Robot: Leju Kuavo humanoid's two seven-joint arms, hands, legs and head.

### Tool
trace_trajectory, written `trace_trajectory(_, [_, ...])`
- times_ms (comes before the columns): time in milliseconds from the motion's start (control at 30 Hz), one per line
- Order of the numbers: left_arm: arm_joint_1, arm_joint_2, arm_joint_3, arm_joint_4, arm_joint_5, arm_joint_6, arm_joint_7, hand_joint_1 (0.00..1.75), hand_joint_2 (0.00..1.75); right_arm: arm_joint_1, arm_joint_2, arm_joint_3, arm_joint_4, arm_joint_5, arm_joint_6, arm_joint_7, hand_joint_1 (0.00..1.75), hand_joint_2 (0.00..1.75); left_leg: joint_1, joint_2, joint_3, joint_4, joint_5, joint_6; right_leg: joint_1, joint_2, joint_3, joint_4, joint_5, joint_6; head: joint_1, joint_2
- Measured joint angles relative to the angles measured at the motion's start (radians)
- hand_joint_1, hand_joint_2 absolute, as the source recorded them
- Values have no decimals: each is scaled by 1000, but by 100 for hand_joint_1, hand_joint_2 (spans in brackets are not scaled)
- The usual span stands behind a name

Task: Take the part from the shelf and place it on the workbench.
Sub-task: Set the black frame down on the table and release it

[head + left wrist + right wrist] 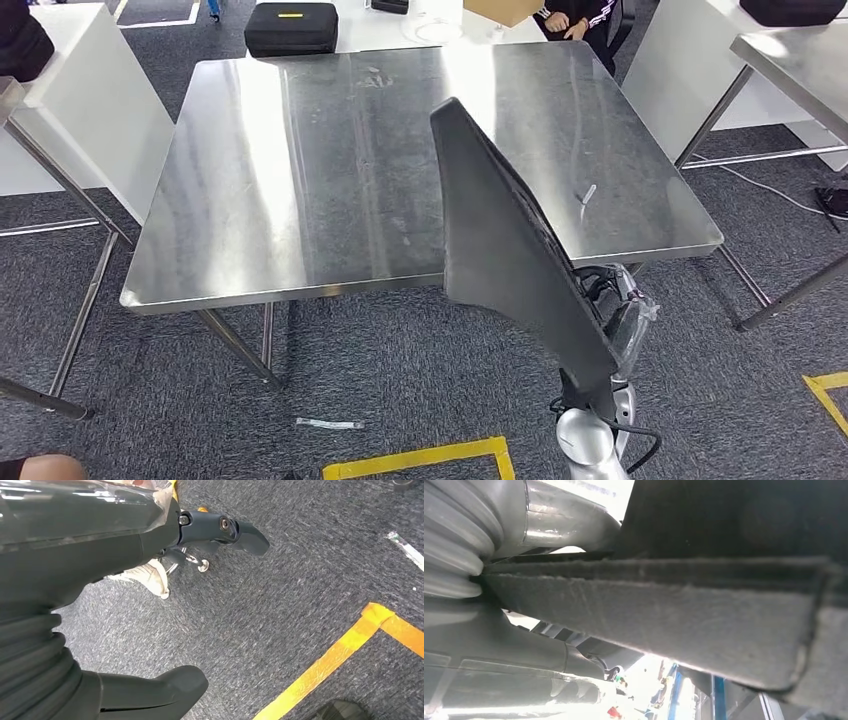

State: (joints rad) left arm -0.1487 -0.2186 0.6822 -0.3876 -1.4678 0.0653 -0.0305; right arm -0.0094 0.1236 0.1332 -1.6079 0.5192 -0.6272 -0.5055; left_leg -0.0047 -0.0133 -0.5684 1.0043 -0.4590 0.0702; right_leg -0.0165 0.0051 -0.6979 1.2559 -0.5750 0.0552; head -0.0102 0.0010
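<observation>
The right hand (pixel 620 320) holds a large black moulded panel (pixel 505 240), the part, at its near lower end. In the right wrist view the felt-edged part (pixel 659 615) runs straight across the hand (pixel 499 630), with the fingers clamped on it, though exactly how they wrap it is hidden. In the head view the part stands tilted. Its far tip leans out over the near right portion of the steel workbench surface (pixel 300 180), while its near end hangs off the front edge above the grey carpet (pixel 400 370). Whether any of it touches the steel cannot be told.

The step in hand looks like the set-down. To do it well, the arm probably needs to carry the part farther in over the surface, so that most of its length lies above the steel rather than past the near edge. It should then lay the part down flatter before the fingers let go. A long panel released while tilted and half off the edge would likely tip back toward the floor. A small pale item (pixel 588 195) lies on the surface just right of the part, so lowering a little to the left would avoid trapping it.

The left hand (pixel 100 630) hangs over the carpet beside yellow floor tape (pixel 330 655), its fingers (pixel 240 530) apart and holding nothing.
</observation>
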Motion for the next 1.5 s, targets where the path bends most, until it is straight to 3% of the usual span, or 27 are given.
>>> trace_trajectory(67, [0,-1,0,0,1,5,3,0,175,-1,0,0,4,2,0,0,175,175,2,-2,17,0,-12,-8,-4,-2,36,-129,82,24,0,0])
trace_trajectory(100, [0,-1,0,0,1,10,5,0,175,-2,0,0,7,2,0,0,175,175,1,-3,25,1,-19,-13,-4,-5,56,-190,116,26,0,0])
trace_trajectory(167, [-2,-1,0,0,0,23,12,0,175,-5,0,1,12,3,0,-1,175,175,-2,-3,30,4,-28,-25,0,-8,77,-246,150,7,0,0])
trace_trajectory(233, [-3,-1,0,0,0,29,20,0,175,-7,1,2,16,3,1,-2,175,175,-3,-2,31,8,-33,-35,0,-8,83,-246,154,-18,-1,0])
trace_trajectory(300, [-4,0,0,0,0,32,24,0,175,-11,3,5,19,4,2,-2,175,175,-1,1,18,38,-49,-45,-7,-7,90,-248,156,-29,-2,0])
trace_trajectory(333, [-4,0,0,0,0,34,25,0,175,-13,4,7,20,5,3,-3,175,175,2,3,-4,78,-70,-50,-9,-8,94,-249,155,-33,-3,0])
trace_trajectory(433, [-1,-1,1,0,1,38,26,0,175,-18,7,14,30,5,9,-6,175,175,7,6,-109,257,-148,-63,-6,-13,95,-249,149,-41,-3,0])
trace_trajectory(467, [0,-1,1,0,1,39,26,0,175,-18,7,15,33,5,12,-6,175,175,8,6,-132,283,-151,-64,-4,-16,96,-249,148,-42,-3,0])
trace_trajectory(500, [2,0,2,0,1,39,26,0,175,-19,7,16,37,5,14,-6,175,175,9,7,-135,271,-133,-64,-4,-18,97,-249,147,-43,-3,0])
trace_trajectory(533, [2,0,2,0,1,39,26,0,175,-20,7,17,40,5,16,-6,175,175,9,10,-118,223,-99,-62,-4,-21,99,-249,147,-43,-3,0])
trace_trajectory(600, [2,1,2,0,2,41,26,0,175,-24,9,20,45,5,20,-7,175,175,7,29,-60,85,-29,-55,-1,-25,105,-249,144,-41,-3,0])
trace_trajectory(667, [0,2,2,0,2,42,26,0,175,-28,9,23,49,4,20,-8,175,175,1,42,-30,17,-20,-44,3,-30,107,-249,141,-34,-3,0])
trace_trajectory(733, [0,2,3,0,2,43,26,0,175,-30,10,26,52,4,22,-9,175,175,-3,34,-28,14,-21,-32,6,-38,110,-249,137,-22,-2,0])
trace_trajectory(800, [1,2,4,0,3,43,26,0,175,-33,11,27,53,3,25,-10,175,175,1,24,-18,8,1,-19,6,-36,104,-228,122,-13,-2,0])
trace_trajectory(867, [1,1,5,0,3,43,24,0,175,-36,11,27,55,1,29,-11,175,175,6,16,-12,4,10,-11,6,-22,63,-139,78,-13,0,0])
trace_trajectory(933, [1,1,6,1,3,44,23,0,175,-36,10,27,60,-1,33,-12,175,175,6,4,-15,5,11,-8,5,-14,-1,-5,25,-14,0,0])
trace_trajectory(967, [2,0,6,1,3,44,23,0,175,-36,10,27,63,-1,33,-12,175,175,6,-3,-16,5,10,-8,4,-12,-21,36,14,-10,0,0])
trace_trajectory(1000, [3,0,6,1,3,44,23,0,175,-36,10,27,66,-1,34,-12,175,175,6,-11,-16,5,10,-8,3,-11,-24,38,20,-3,0,0])
trace_trajectory(1033, [3,0,7,2,4,44,23,0,175,-36,9,27,67,-2,34,-12,175,175,6,-20,-15,6,10,-8,2,-10,-5,-5,41,5,0,0])
trace_trajectory(1100, [4,0,7,3,4,44,22,0,175,-39,9,27,69,-3,36,-13,175,175,5,-37,-14,7,7,-13,0,1,67,-154,99,17,0,0])
trace_trajectory(1167, [4,1,9,4,4,43,21,0,175,-45,9,27,71,-5,37,-15,175,175,1,-47,-15,8,5,-21,1,11,112,-244,128,9,-1,0])
trace_trajectory(1233, [6,1,11,6,4,43,20,0,175,-49,9,27,73,-6,38,-16,175,175,1,-51,-17,6,5,-31,5,8,116,-251,130,-6,-1,0])
trace_trajectory(1300, [8,2,14,7,4,42,19,0,175,-52,10,26,74,-7,38,-17,175,175,3,-42,-25,18,-5,-42,-2,4,119,-255,132,-19,-1,0])
trace_trajectory(1367, [7,4,16,8,4,39,19,0,175,-54,11,26,75,-8,38,-17,175,175,6,-18,-63,96,-51,-53,-9,-1,124,-260,133,-33,-3,0])
trace_trajectory(1433, [7,4,17,9,5,33,17,0,175,-54,11,26,77,-8,39,-18,175,175,11,-1,-131,229,-108,-61,-7,-8,125,-260,130,-41,-4,0])
trace_trajectory(1467, [7,4,18,9,5,30,16,0,175,-54,11,26,79,-9,39,-18,175,175,14,3,-158,276,-120,-64,-7,-10,125,-260,129,-41,-4,0])
trace_trajectory(1500, [8,5,18,10,5,28,15,0,175,-54,11,26,80,-9,40,-18,175,175,17,5,-168,289,-113,-67,-7,-12,125,-260,129,-42,-4,0])
